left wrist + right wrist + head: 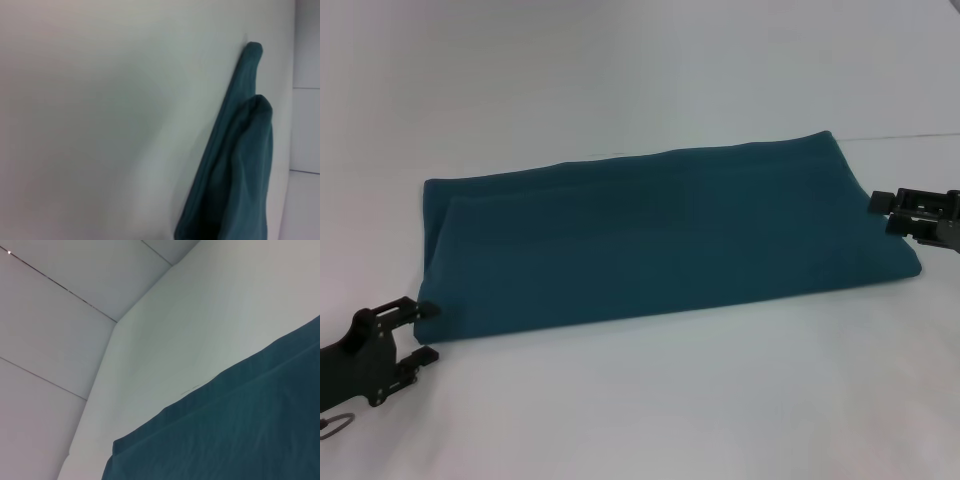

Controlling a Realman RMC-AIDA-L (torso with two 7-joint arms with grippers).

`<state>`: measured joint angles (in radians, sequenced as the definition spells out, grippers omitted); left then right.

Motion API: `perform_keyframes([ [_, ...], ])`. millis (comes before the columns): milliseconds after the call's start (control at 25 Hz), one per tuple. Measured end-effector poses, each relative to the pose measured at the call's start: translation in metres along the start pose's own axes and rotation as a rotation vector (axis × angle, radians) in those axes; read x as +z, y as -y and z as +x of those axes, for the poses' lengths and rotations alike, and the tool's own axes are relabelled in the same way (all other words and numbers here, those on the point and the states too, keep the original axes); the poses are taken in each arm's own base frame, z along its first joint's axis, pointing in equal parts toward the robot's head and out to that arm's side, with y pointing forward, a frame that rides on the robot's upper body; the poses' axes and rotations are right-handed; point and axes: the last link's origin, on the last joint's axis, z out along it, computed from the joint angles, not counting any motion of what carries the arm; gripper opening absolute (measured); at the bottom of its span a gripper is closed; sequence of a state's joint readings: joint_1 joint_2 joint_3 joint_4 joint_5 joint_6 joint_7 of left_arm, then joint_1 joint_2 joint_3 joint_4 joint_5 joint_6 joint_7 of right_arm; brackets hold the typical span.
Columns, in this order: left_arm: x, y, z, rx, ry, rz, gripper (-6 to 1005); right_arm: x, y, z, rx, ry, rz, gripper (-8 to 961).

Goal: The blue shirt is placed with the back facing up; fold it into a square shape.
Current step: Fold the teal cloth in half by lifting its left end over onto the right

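Shirt (660, 240) lying flat on white table (650, 400), folded into a long band running from middle left to upper right of the head frame. Upper layer set back a little from the left end, leaving a narrow strip of lower layer showing along the top left edge. Fabric smooth, few wrinkles, near edge slanting from lower left up to the right.

Left gripper (420, 332) at lower left of the head frame, right at the shirt's left near corner. Fingers spread apart, upper one (423, 308) touching or just beside the cloth corner, lower one on bare table below it. Nothing clamped between them as far as can be told.

Right gripper (882, 203) at the right edge of the head frame, at the shirt's right end, tip held well above the cloth edge. Spread or closure of its fingers: cannot tell.

In the left wrist view, shirt (240, 165) seen edge-on at lower right, stacked layers with rounded folded ends, white table filling the rest. In the right wrist view, shirt (235, 430) filling the lower right, layered edges showing, table edge and pale wall panels at upper left.
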<state>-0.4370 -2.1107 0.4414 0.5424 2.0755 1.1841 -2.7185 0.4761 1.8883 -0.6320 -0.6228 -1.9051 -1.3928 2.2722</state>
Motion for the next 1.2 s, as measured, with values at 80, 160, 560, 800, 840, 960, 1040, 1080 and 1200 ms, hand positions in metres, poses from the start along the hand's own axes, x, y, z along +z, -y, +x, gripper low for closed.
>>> perform_keyframes([
  [80, 0.002, 0.001, 0.000, -0.006, -0.006, 0.006, 630, 0.000, 0.001, 0.001, 0.002, 0.000, 0.001, 699],
  [160, 0.003, 0.002, 0.000, -0.007, -0.010, 0.010, 630, 0.000, 0.001, 0.002, 0.007, -0.001, 0.002, 698],
  [560, 0.011, -0.002, 0.003, -0.007, -0.020, 0.020, 631, 0.000, 0.004, 0.002, 0.015, 0.005, 0.011, 699],
  [800, 0.022, -0.009, 0.003, 0.012, -0.020, 0.030, 630, 0.000, 0.004, 0.002, 0.015, 0.007, 0.014, 698],
  [840, 0.023, -0.011, 0.004, 0.015, -0.019, 0.031, 630, 0.000, 0.005, 0.002, 0.015, 0.008, 0.015, 698],
  [960, 0.027, -0.016, 0.006, 0.031, -0.020, 0.035, 630, 0.000, 0.005, 0.002, 0.015, 0.009, 0.017, 698],
  [1040, 0.029, -0.019, 0.007, 0.038, -0.023, 0.036, 630, 0.000, 0.005, 0.002, 0.015, 0.010, 0.017, 698],
  [1080, 0.030, -0.021, 0.008, 0.042, -0.025, 0.036, 630, 0.000, 0.005, 0.002, 0.015, 0.010, 0.017, 698],
  [1200, 0.032, -0.024, 0.011, 0.053, -0.034, 0.041, 630, -0.001, 0.005, 0.001, 0.017, 0.015, 0.017, 698],
])
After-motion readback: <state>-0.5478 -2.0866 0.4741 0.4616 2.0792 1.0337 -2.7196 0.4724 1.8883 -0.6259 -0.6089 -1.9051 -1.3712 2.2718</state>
